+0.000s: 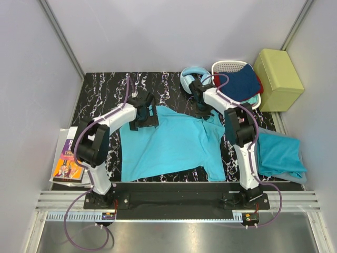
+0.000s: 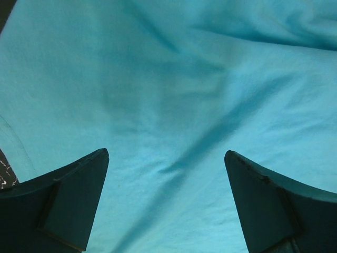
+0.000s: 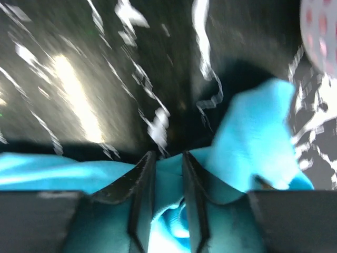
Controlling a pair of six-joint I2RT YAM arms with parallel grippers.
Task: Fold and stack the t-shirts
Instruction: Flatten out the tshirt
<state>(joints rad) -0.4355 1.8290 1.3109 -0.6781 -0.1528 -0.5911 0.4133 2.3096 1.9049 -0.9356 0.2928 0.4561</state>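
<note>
Across the middle of the black white-veined surface [image 1: 105, 89] a plain turquoise-blue short-sleeved t-shirt [image 1: 174, 142] lies spread out. Left end effector [image 2: 166, 158] hangs close over its far left part, fingers wide apart. Right end effector [image 3: 168, 155] pinches a bunched fold at its far right corner. Another turquoise-blue shirt [image 1: 279, 153] lies folded at the surface's right edge.

L hand [image 2: 166, 154] wide, R hand [image 3: 168, 156] pinched

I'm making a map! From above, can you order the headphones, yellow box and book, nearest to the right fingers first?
1. Headphones, just behind the right fingers.
2. Yellow box, far right corner.
3. Book, near left edge.
</note>
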